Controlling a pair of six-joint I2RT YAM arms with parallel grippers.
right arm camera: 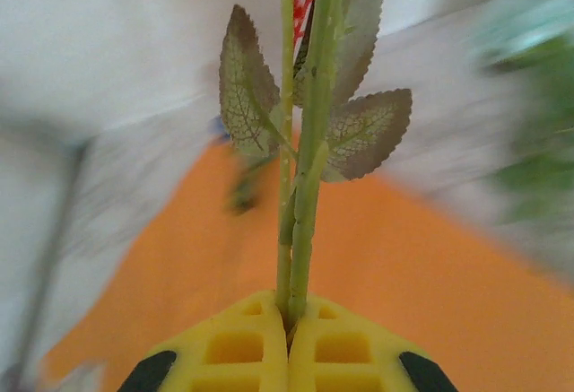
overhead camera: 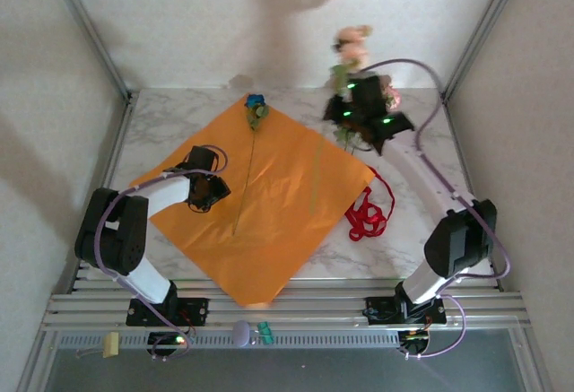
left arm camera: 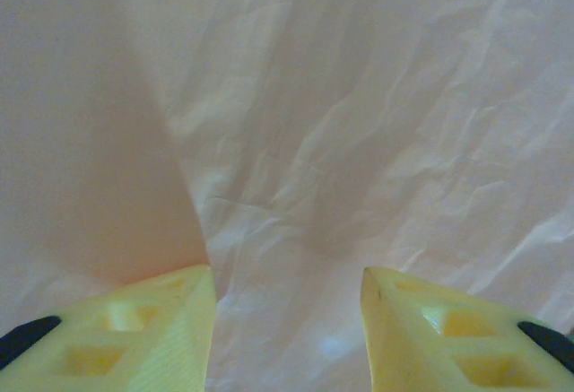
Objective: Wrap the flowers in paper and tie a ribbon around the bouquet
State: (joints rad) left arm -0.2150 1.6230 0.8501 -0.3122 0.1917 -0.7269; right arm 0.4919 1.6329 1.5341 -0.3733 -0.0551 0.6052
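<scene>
overhead, flowers (overhead camera: 352, 47) aloft, right fingers (right arm camera: 233, 347) clenched on stems (right arm camera: 305, 186), left fingers (left arm camera: 134, 338) parted over paper (left arm camera: 359, 141)

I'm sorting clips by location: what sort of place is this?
Probably a robotics lab test cell, not a flower shop: the left arm and right arm are bolted to aluminium rails at the edge of a marble-patterned table, boxed in by plain white panels.

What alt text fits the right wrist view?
The right gripper, yellow, is shut on two green flower stems that run straight up the frame, with toothed leaves branching near the top. Behind them, blurred, lie the orange paper and the pale table.
</scene>
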